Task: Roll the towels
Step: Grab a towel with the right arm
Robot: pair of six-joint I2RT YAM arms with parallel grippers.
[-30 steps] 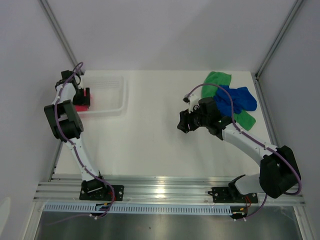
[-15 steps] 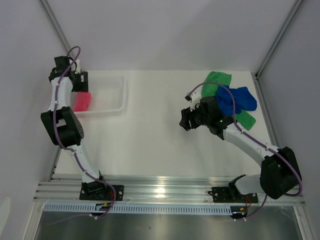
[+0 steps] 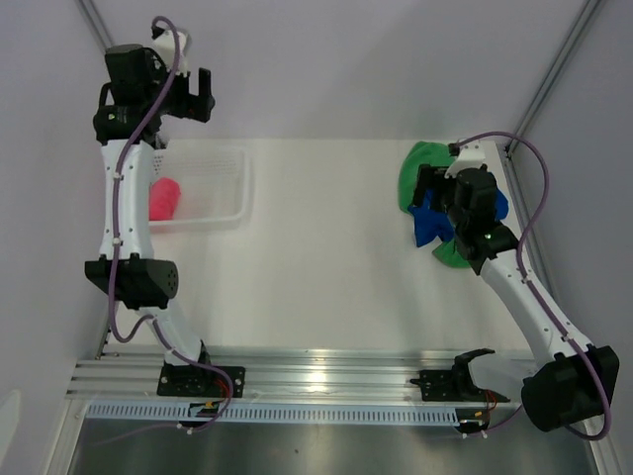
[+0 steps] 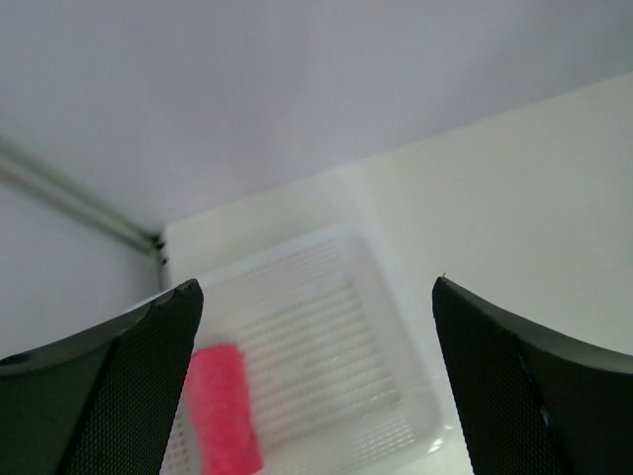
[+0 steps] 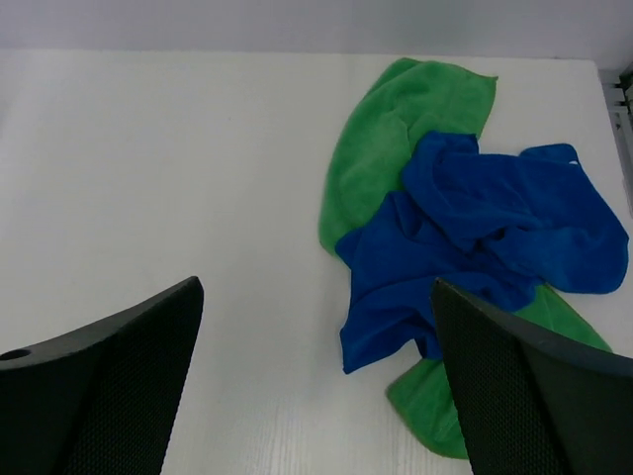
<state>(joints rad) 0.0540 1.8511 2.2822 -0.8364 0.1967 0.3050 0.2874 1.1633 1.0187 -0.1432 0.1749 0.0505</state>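
The pink-red towel (image 3: 164, 198) lies rolled up at the left end of the white mesh basket (image 3: 213, 188). My left gripper (image 3: 198, 96) hangs high above the basket, open and empty; its wrist view looks down on the pink roll (image 4: 223, 411) between the spread fingers (image 4: 129, 376). At the far right, the blue towel (image 5: 475, 228) lies crumpled on top of the spread green towel (image 5: 396, 129). My right gripper (image 3: 435, 193) hovers over that pile, open and empty, and its arm hides part of the blue towel (image 3: 427, 226) and the green towel (image 3: 417, 163) from above.
The basket (image 4: 420, 421) stands in the table's back left corner near the left wall and a frame post (image 4: 69, 193). White table (image 5: 178, 168) stretches left of the towel pile. An aluminium rail (image 3: 336, 376) carries both arm bases at the near edge.
My left gripper rose out of the basket, leaving the pink roll inside. My right arm swung from mid-table back over the blue and green towels. Both grippers spread a little wider.
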